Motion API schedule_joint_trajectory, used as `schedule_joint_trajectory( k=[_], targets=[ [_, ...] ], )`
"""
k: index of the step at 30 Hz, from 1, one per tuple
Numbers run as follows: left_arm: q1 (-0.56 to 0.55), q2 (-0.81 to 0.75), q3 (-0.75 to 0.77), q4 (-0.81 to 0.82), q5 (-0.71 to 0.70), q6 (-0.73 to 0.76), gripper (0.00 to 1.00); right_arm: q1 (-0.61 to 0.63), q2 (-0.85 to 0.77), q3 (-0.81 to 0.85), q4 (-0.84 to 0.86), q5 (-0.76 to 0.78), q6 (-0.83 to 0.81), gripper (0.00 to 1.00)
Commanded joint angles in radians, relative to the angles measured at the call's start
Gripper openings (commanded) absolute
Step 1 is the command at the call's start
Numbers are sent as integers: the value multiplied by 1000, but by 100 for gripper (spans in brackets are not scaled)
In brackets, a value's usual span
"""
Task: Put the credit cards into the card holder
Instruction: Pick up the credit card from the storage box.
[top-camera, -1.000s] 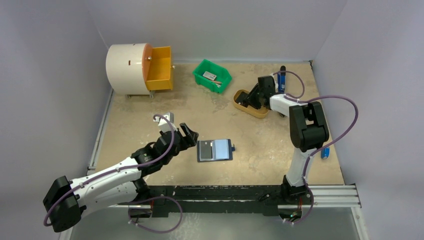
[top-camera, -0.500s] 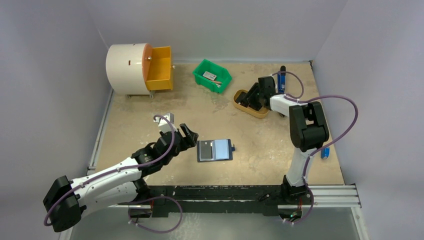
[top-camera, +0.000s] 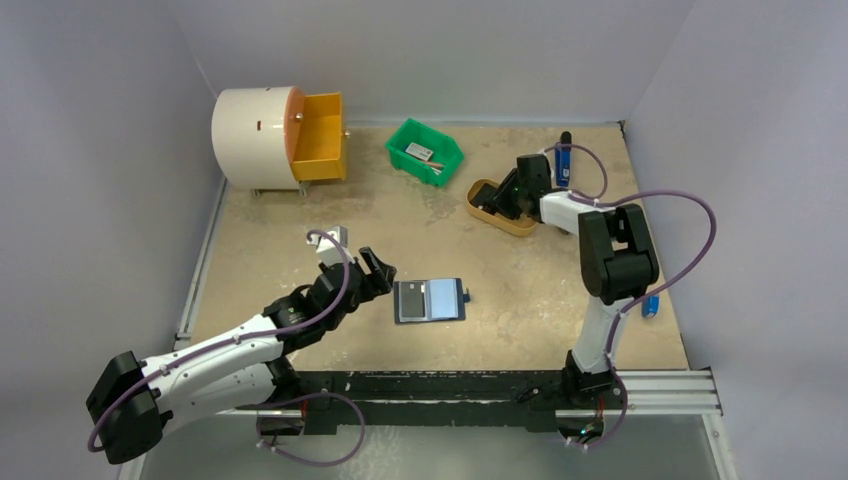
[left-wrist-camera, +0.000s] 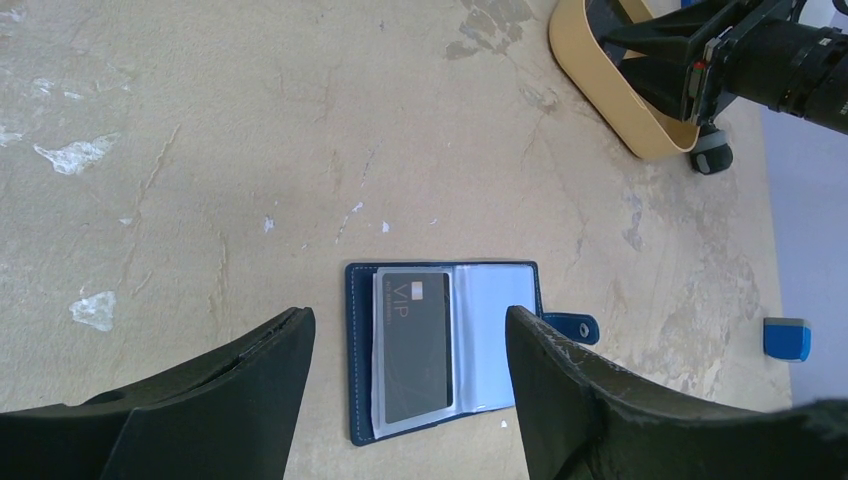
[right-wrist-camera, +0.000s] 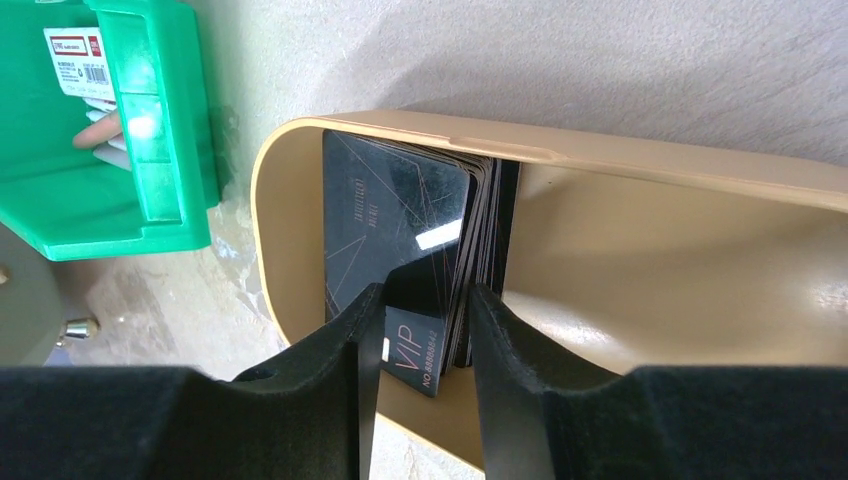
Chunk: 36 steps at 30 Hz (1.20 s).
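Top view. The card holder lies open on the table, near the front and about midway across. Your left gripper sits just beside its left edge. Your right gripper is down in the tan tray, well apart from the holder and to the right of the green bin.

Left wrist. The left gripper has its jaws spread wide with nothing in them, framing the card holder. One dark VIP card already sits in the left clear sleeve. The right sleeve looks empty. Have this arm ready to pin the cover flat.

Right wrist. The right gripper is partly closed. Its fingers stand either side of a tilted card leaning off the stack of credit cards at one end of the tan tray. You cannot tell whether the pads truly pinch it. Judgement: take one card only. Close on it firmly, lift straight up clear of the rim, and check that no neighbour comes along. A skewed grip will likely make sleeve entry awkward, so square the card before you carry it.
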Motion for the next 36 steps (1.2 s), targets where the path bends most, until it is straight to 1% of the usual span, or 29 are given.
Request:
schedule_joint_trajectory(
  k=[1, 10, 22, 28, 36],
  targets=[
    [-4, 10, 19, 6, -17, -7, 69, -14, -44, -43, -31, 21, -12, 38],
    [-4, 36, 36, 10, -14, 0, 69, -22, -72, -65, -20, 24, -22, 33],
    [-5, 60, 45, 17, -10, 3, 68, -26, -90, -57, -22, 16, -37, 23],
    [-4, 56, 42, 15, -13, 1, 68, -26, -117, -57, -36, 25, -45, 15],
    [-4, 49, 34, 17, -14, -5, 68, -27, -146, -49, -46, 16, -56, 11]
  ],
)
